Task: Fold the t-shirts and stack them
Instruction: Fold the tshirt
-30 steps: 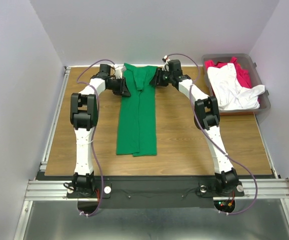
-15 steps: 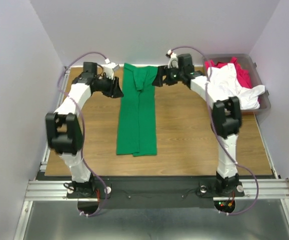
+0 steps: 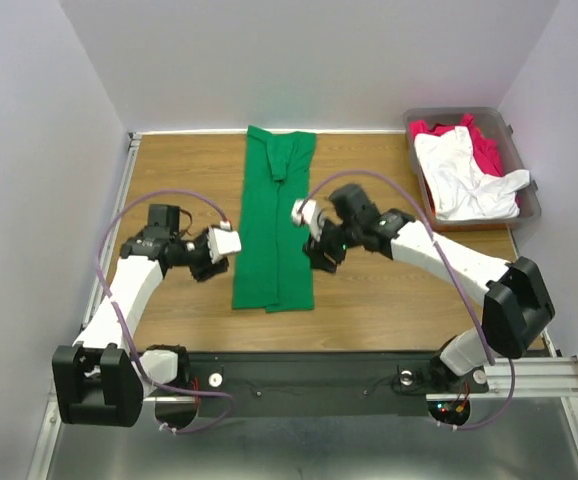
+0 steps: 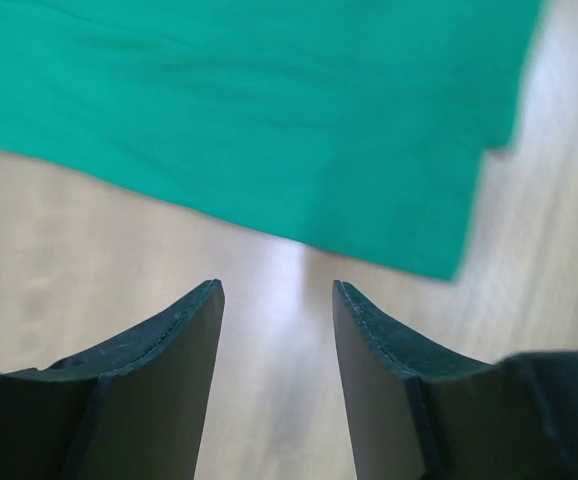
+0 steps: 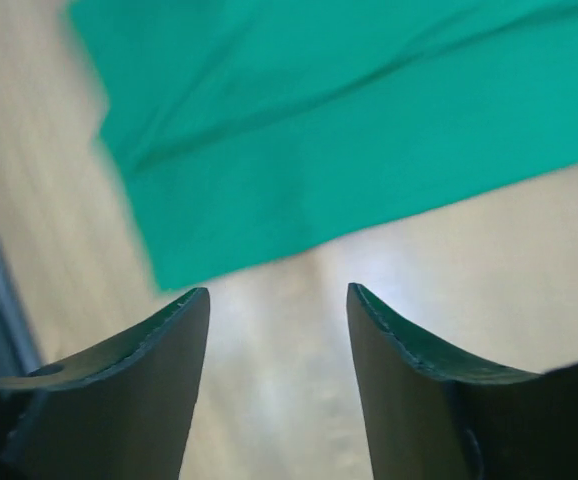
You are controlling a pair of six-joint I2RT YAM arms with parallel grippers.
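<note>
Top external view showed the green t-shirt (image 3: pixel 275 225) laid out as a long narrow strip down the middle of the counter (image 3: pixel 389 290), its sleeves and sides already turned in and its collar end at the far edge. The white t-shirt (image 3: pixel 464 175) and the red t-shirt (image 3: pixel 484 150) lay heaped in the bin (image 3: pixel 459 113) at the far right corner. The left gripper (image 3: pixel 212 262) and the right gripper (image 3: pixel 322 252) flanked the near part of the strip, one at each long edge. Both wrist views showed the jaws spread, with only bare wood between them and nothing pinched. The lengthwise fold looked finished, so the crosswise fold was probably the step in hand. That move would call for each gripper to drop onto its near corner, catch every layer at the hem, and carry it toward the collar in step with the other. The left wrist view showed the hem corner just ahead of the fingers, and its edge lay flat on the wood, so a low, sliding approach seemed wise. Open wood lay on both sides of the strip, and the bin stood well apart.
</note>
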